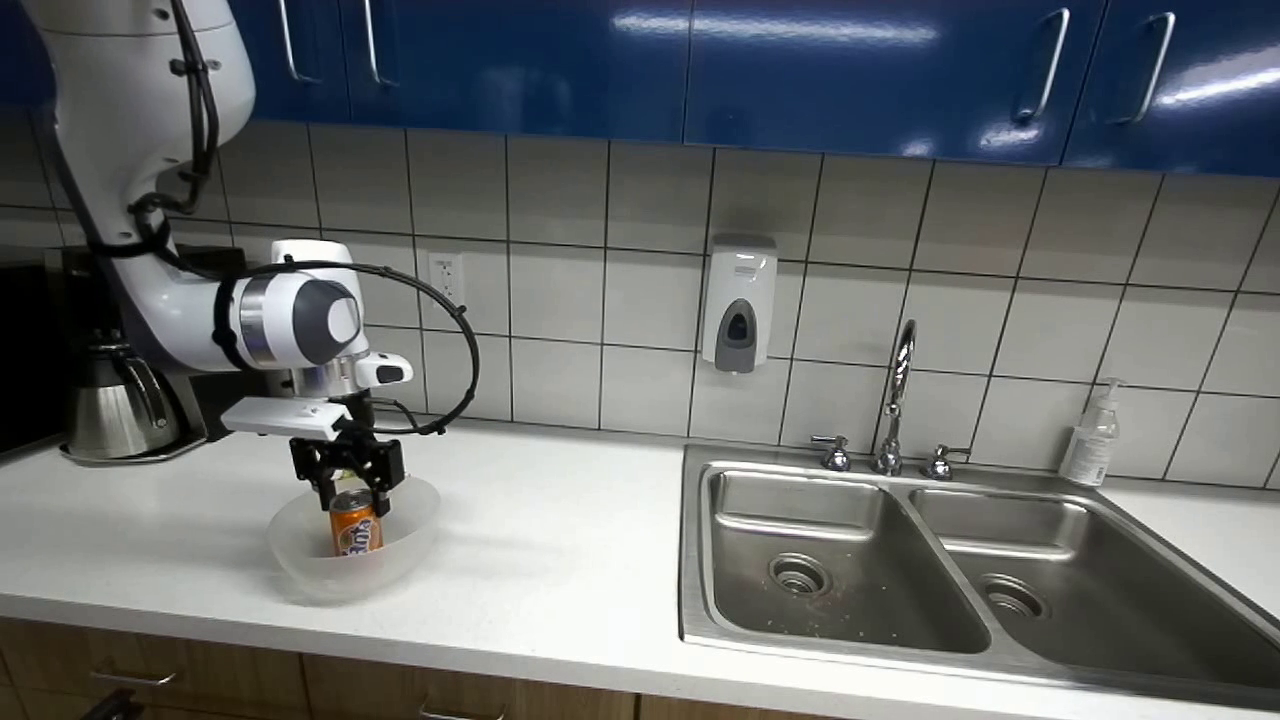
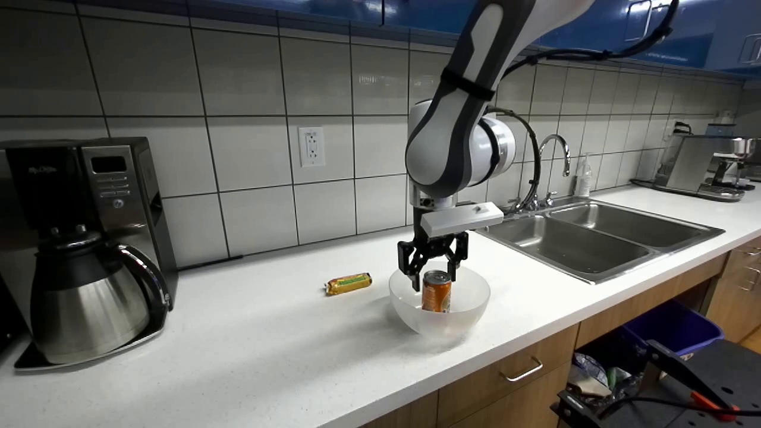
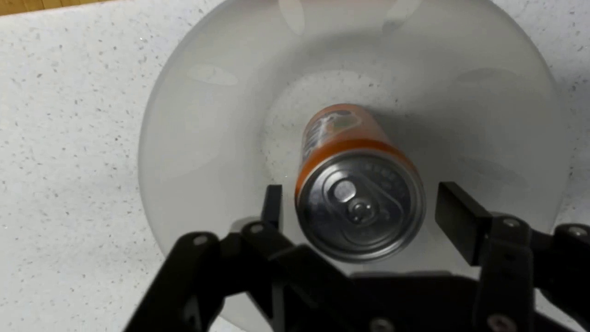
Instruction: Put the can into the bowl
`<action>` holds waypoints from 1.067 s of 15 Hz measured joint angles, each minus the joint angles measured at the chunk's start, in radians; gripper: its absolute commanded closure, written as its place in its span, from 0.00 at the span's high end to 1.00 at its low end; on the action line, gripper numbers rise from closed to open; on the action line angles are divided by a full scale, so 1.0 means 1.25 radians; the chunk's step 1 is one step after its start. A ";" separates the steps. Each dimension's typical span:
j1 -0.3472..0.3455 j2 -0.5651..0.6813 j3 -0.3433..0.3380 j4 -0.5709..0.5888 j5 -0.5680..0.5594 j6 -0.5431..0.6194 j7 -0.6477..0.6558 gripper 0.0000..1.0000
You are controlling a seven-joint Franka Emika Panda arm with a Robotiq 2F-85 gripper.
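Note:
The can (image 1: 356, 532), orange with a silver top, stands inside the translucent bowl (image 1: 298, 548) on the white counter. The can (image 2: 436, 295) and the bowl (image 2: 471, 300) also show in an exterior view. In the wrist view the can (image 3: 357, 147) stands upright near the middle of the bowl (image 3: 203, 133), its metal top facing the camera. My gripper (image 3: 360, 210) is open, with one finger on each side of the can's top and a visible gap on both sides. The gripper also shows above the bowl in both exterior views (image 1: 354, 502) (image 2: 434, 282).
A yellow wrapped bar (image 2: 348, 284) lies on the counter beside the bowl. A coffee maker with a steel carafe (image 2: 89, 303) stands at one end. A double steel sink (image 1: 850, 560) with a faucet (image 1: 897, 400) is set into the counter. Blue cabinets (image 1: 520, 70) hang above.

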 measured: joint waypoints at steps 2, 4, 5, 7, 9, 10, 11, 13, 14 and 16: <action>0.000 0.000 0.000 0.006 0.000 -0.003 0.000 1.00; 0.001 -0.001 -0.002 0.009 0.000 -0.006 0.000 1.00; 0.002 -0.003 -0.004 0.010 0.000 -0.008 0.001 1.00; 0.003 -0.012 -0.007 0.011 0.000 -0.018 0.001 1.00; 0.003 -0.029 -0.010 0.011 0.002 -0.033 0.001 1.00; 0.003 -0.039 -0.011 0.010 0.003 -0.042 0.001 1.00; 0.003 -0.050 -0.011 0.009 0.005 -0.049 0.001 1.00; 0.003 -0.071 -0.011 0.002 0.011 -0.060 0.001 1.00; 0.003 -0.082 -0.011 -0.004 0.015 -0.062 0.001 1.00; 0.003 -0.103 -0.011 -0.024 0.022 -0.063 0.001 1.00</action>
